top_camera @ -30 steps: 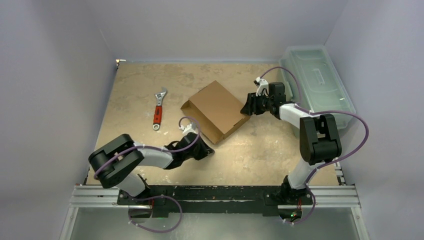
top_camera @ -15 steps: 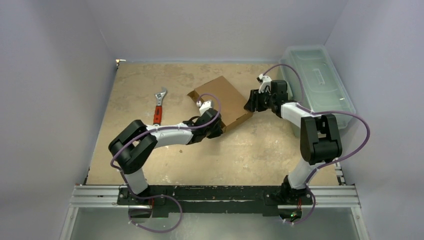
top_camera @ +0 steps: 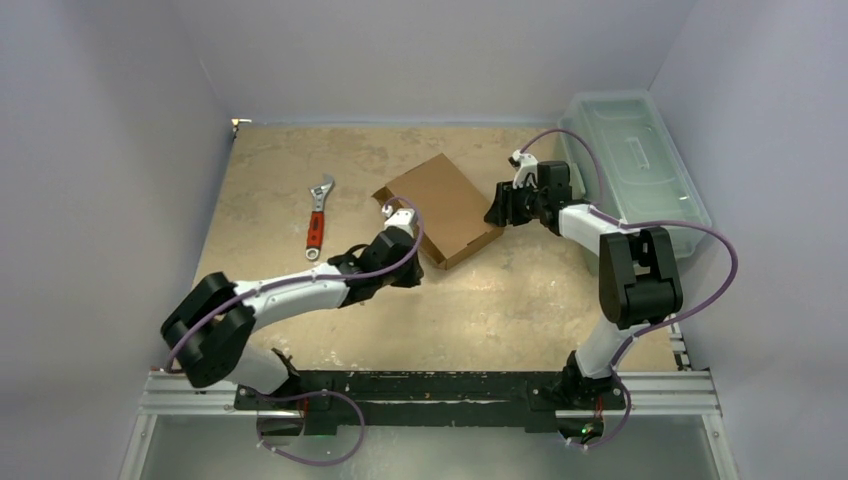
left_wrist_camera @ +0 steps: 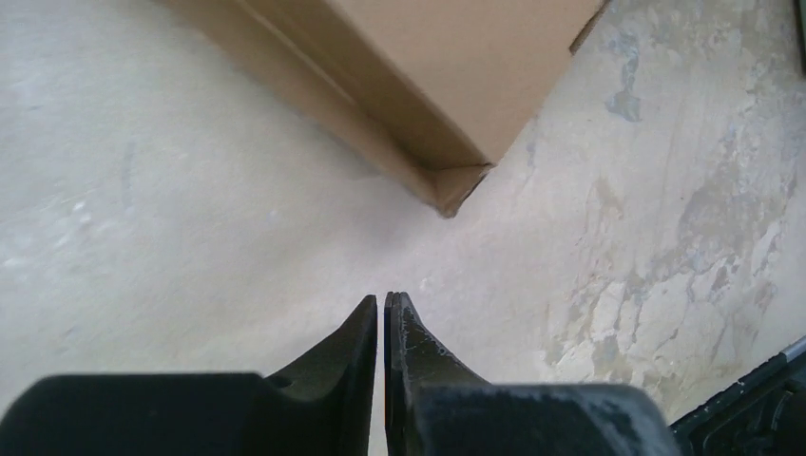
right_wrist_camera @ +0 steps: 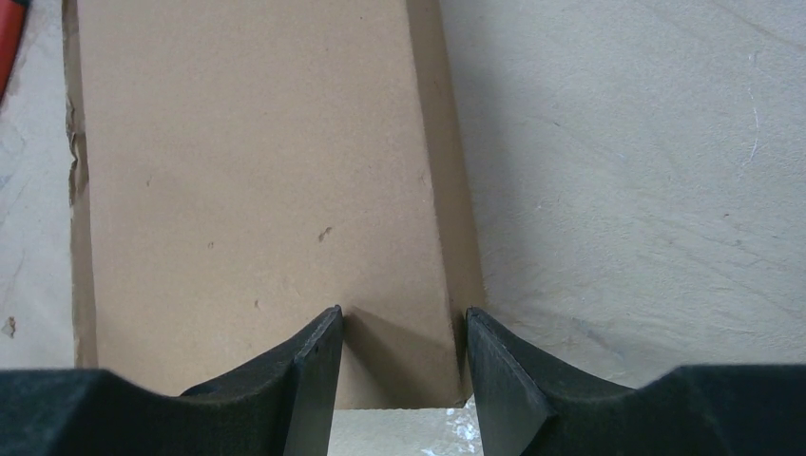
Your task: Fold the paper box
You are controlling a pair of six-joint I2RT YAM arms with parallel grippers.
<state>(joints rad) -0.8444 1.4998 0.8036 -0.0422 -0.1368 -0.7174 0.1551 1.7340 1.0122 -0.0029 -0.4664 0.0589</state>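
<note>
Pale grey walls close in a mottled beige tabletop [top_camera: 520,310]. On it lies the shallow brown cardboard mailer box [top_camera: 445,205], lid down flat and turned at an angle. Its nearest corner sits just ahead of the left gripper [top_camera: 408,272] and its right corner lies at the right gripper [top_camera: 497,212].

A second ago the box lay nearer the arms. It now sits further away and still against the right gripper. Half a second ago the left gripper was up against the box, and it has since pulled back. In its wrist view the left gripper [left_wrist_camera: 383,302] has its fingers pressed together on nothing, with bare table between the tips and the box corner [left_wrist_camera: 447,66].

The right gripper [right_wrist_camera: 404,318] is parted about halfway and straddles the fold along the box edge [right_wrist_camera: 247,190]. It is most likely clamping that edge.

The near-left side still stands open, so the fold is not yet done.

Off to the left gripper's outer side lies a red-handled adjustable wrench [top_camera: 317,222]. Beyond the right gripper stands a translucent pale-green plastic bin [top_camera: 635,160].
</note>
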